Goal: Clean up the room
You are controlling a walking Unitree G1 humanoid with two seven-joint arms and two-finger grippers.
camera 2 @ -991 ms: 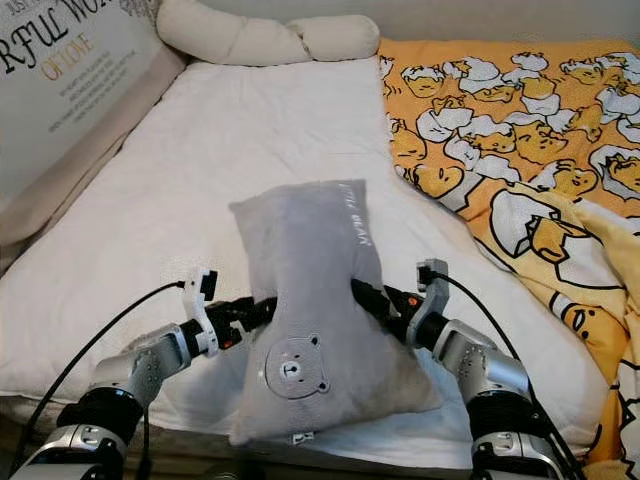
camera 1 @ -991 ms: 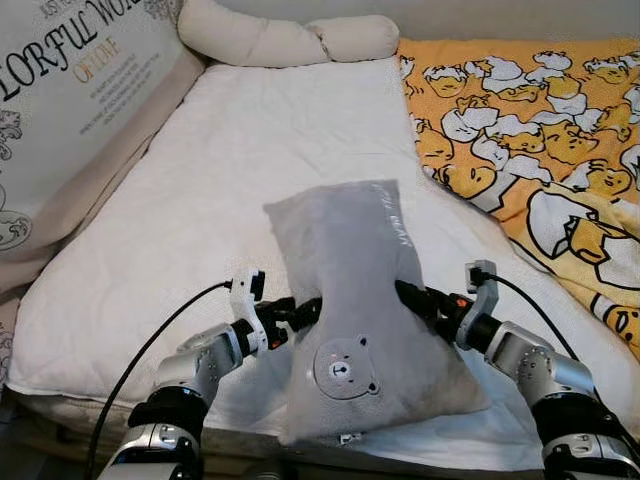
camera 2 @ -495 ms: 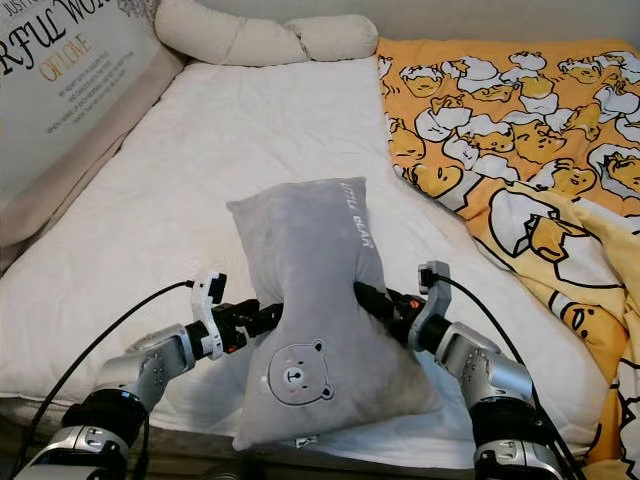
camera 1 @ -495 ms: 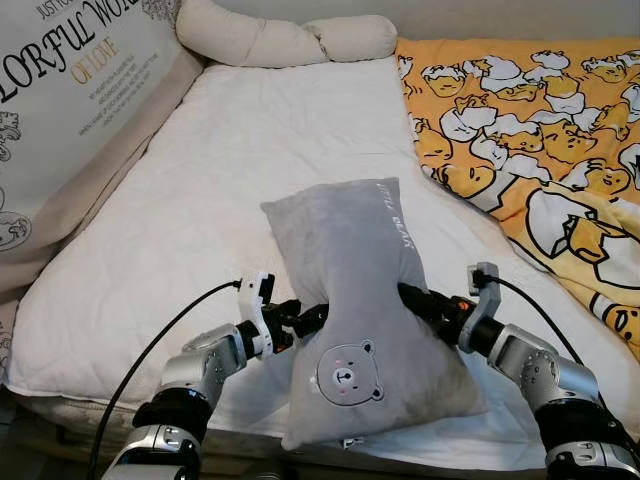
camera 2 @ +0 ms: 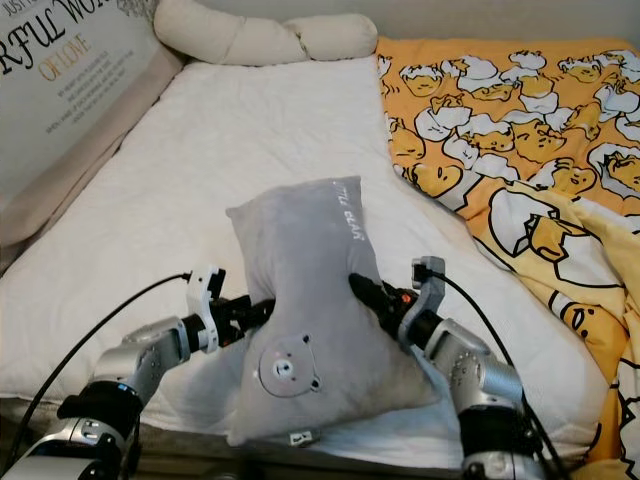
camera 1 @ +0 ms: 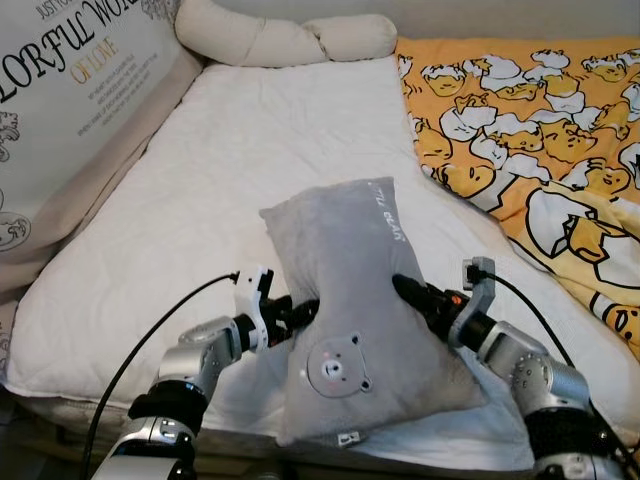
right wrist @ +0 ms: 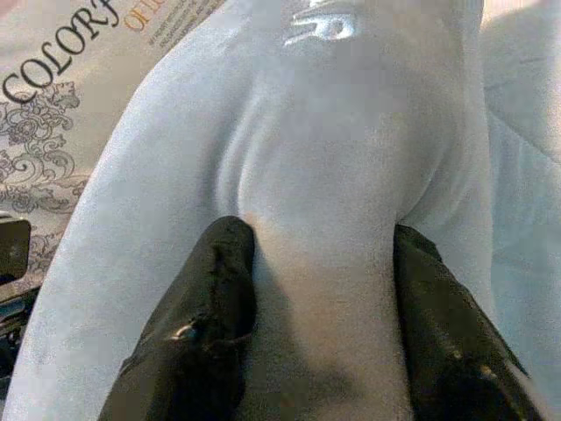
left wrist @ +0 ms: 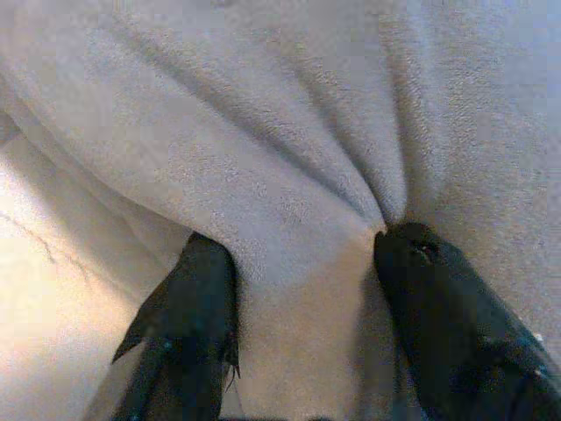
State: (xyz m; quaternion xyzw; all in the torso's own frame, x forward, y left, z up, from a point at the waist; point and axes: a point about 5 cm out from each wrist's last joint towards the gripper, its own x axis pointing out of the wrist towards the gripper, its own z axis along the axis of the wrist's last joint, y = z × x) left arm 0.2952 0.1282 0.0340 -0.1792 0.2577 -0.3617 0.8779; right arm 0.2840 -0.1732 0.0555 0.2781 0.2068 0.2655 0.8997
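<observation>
Bed [camera 1: 250, 150]: one pillow [camera 1: 350, 290], two claws.

You're in a home bedroom: a white-quilted bed [camera 1: 270, 150], a duck-print blanket [camera 1: 540, 130] and a cream bolster [camera 1: 285, 38].

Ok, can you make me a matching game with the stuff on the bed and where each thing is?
Things:
1. grey pillow
2. duck blanket
3. cream bolster
4. cushion with writing

Places:
A. along the robot's left side of the bed
B. on the robot's right side of the bed
C. pinched between the left gripper and the right gripper
D. across the far end of the bed

Pairs: 1-C, 2-B, 3-D, 4-A
</observation>
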